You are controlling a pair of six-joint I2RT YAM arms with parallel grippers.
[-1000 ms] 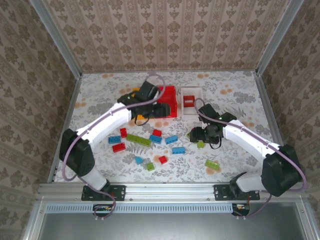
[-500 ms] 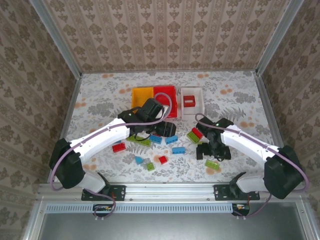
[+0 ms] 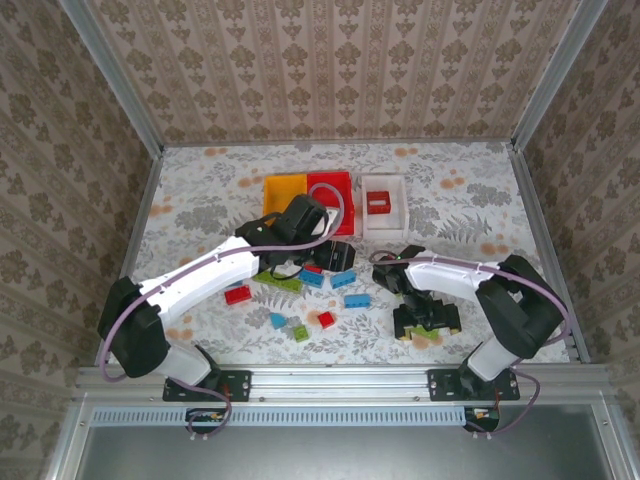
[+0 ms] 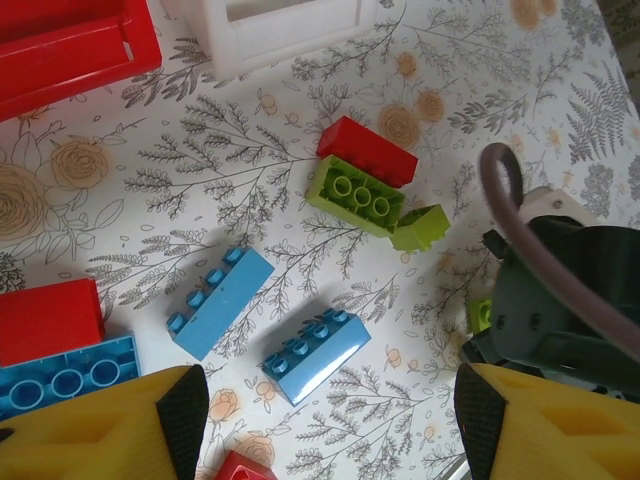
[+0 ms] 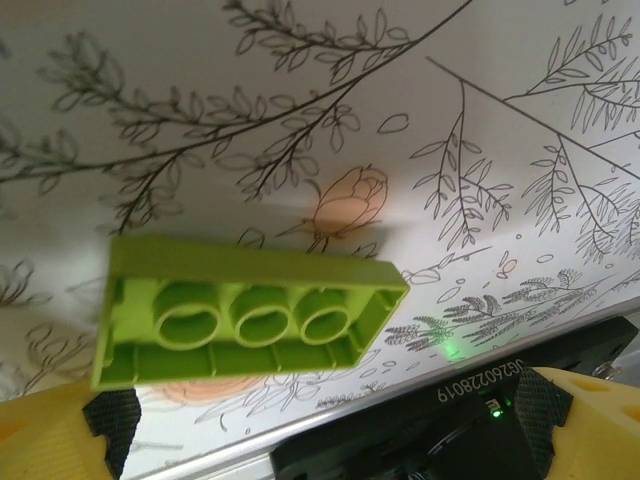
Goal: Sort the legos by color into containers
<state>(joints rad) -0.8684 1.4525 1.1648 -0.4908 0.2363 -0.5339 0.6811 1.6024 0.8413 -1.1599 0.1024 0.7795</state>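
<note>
Three bins stand at the back: orange-yellow [image 3: 283, 190], red [image 3: 330, 187] and white [image 3: 384, 200], the white one holding a red brick [image 3: 378, 201]. My left gripper [image 3: 335, 255] hangs open above the loose legos; a blue brick [image 4: 316, 355] lies just ahead of its fingertips [image 4: 183, 415], and a second blue brick [image 4: 220, 300] sits to the left. My right gripper [image 3: 425, 318] points down near the front edge, open. A green brick [image 5: 245, 315] lies studs-down on the table just ahead of its pads [image 5: 545, 400], untouched.
A red brick [image 4: 366, 150], an upturned green brick [image 4: 355, 195] and a small green piece [image 4: 420, 227] cluster left of the right arm [image 4: 560, 300]. More legos lie left: red [image 3: 237, 294], long green [image 3: 277, 279], small blue [image 3: 278, 320]. The front rail [image 5: 450, 420] is close behind the right gripper.
The right gripper has swung back toward the front edge and come down over the green brick there. The left gripper has edged slightly right above the blue bricks.
</note>
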